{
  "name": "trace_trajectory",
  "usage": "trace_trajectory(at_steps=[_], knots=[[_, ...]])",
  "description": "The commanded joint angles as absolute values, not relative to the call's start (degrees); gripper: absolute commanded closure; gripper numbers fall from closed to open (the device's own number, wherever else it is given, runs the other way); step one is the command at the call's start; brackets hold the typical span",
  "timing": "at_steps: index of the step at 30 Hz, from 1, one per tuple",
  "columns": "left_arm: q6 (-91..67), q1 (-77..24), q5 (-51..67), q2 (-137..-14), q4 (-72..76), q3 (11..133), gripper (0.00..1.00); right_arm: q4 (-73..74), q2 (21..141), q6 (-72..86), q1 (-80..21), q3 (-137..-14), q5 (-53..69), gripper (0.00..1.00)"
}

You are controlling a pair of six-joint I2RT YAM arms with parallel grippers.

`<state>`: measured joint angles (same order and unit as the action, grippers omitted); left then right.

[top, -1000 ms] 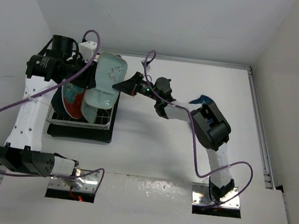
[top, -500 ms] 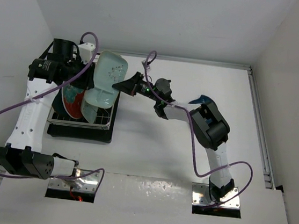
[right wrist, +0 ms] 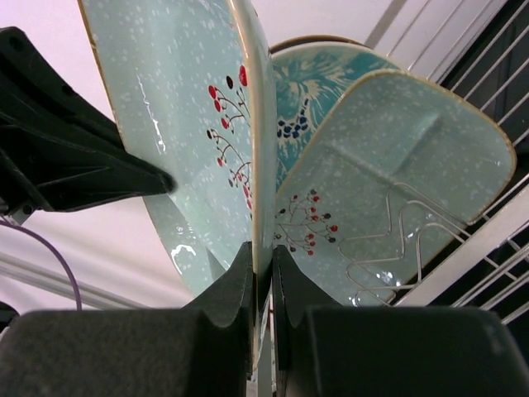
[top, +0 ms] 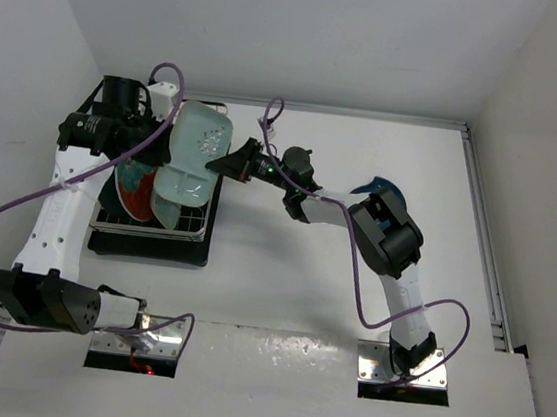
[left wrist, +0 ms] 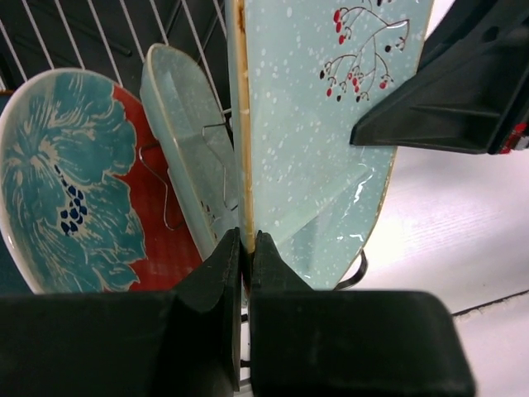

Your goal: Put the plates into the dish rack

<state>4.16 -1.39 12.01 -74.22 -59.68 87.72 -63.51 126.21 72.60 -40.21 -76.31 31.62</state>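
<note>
Both claws pinched the same berry-sprigged mint plate (left wrist: 322, 141) by opposite rims. The left gripper (left wrist: 245, 240) was clamped narrow on one edge and the right gripper (right wrist: 262, 252) likewise on the other, probably to keep it upright and steady while lining it up with a slot. It hung on edge over the dish rack (top: 196, 227), just beside the second mint plate (right wrist: 397, 165) and the red plate (left wrist: 74, 182), both standing between prongs. The blue leaf dish (top: 374, 186) lay on the table behind the right arm. No brand or writing was readable, only painted red berries
</note>
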Motion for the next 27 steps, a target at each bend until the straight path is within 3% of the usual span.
trace_trajectory(at_steps=[1, 4, 5, 6, 8, 9, 12, 19, 27], knots=[[1.07, -2.81, 10.40, -72.51, -56.78, 87.63, 1.00, -69.63, 123.23, 70.77, -41.57, -80.60, 32.43, 1.00], [-0.70, -3.86, -0.64, -72.51, -56.78, 88.94, 1.00, -62.51, 121.65, 67.78, -41.66, -79.63, 30.42, 0.89], [-0.70, -4.39, -3.75, -72.51, -56.78, 89.55, 1.00, -56.40, 120.51, 65.68, -41.75, -78.85, 29.45, 0.81], [-0.70, -4.39, -6.30, -73.12, -57.30, 89.56, 1.00, -54.08, 119.37, 63.65, -41.75, -78.75, 26.66, 0.61], [-1.23, -5.53, -10.54, -73.65, -58.97, 91.57, 1.00, -46.46, 116.83, 59.88, -41.75, -77.96, 24.62, 0.45], [-1.23, -5.54, -11.24, -73.65, -60.37, 92.19, 1.00, -44.32, 116.28, 59.24, -41.57, -77.87, 20.69, 0.30], [-2.37, -6.85, -14.23, -74.79, -62.05, 94.65, 1.00, -34.30, 113.12, 55.47, -41.57, -78.22, 13.84, 0.13], [-2.98, -10.01, -17.04, -78.22, -66.80, 98.88, 1.00, -17.67, 106.71, 50.63, -42.01, -77.52, 1.51, 0.09], [-4.13, -19.24, -36.71, -79.37, -63.73, 94.49, 1.00, -12.84, 101.52, 47.12, -43.07, -73.74, -6.41, 0.09]])
